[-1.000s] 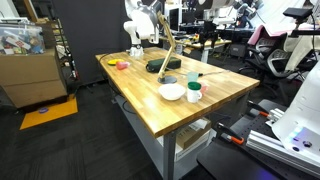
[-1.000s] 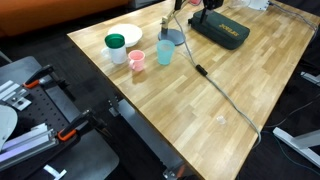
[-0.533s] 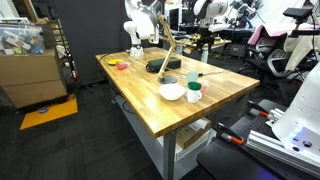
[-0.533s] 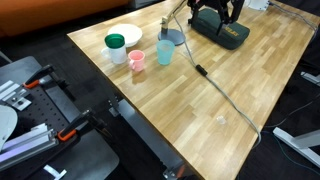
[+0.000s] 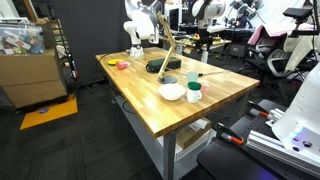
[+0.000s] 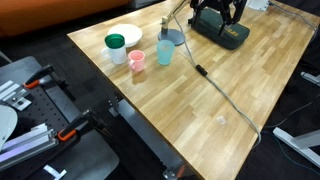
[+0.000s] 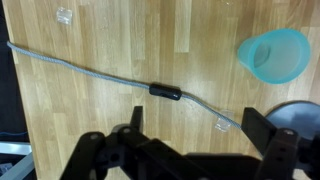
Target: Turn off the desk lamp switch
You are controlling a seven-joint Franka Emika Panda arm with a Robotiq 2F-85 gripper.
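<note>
Crossing grained wooden table (image 7: 150, 30), thin cord (image 7: 90, 71), oblong black switch (image 7: 165, 92)

A thin grey cord (image 7: 90, 71) ran slantwise across the pale wooden tabletop (image 7: 120, 35), carrying a black oblong inline switch (image 7: 165, 92). A translucent blue plastic cup (image 7: 272, 55) stood at upper right. The black gripper (image 7: 192, 135) entered from the bottom edge, jaws spread wide.

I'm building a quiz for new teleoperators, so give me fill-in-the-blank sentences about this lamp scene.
The switch on the cord lies on a ___ table. The cup in the wrist view is ___. The end effector has its jaws ___.
Missing words: wooden; blue; open.
</note>
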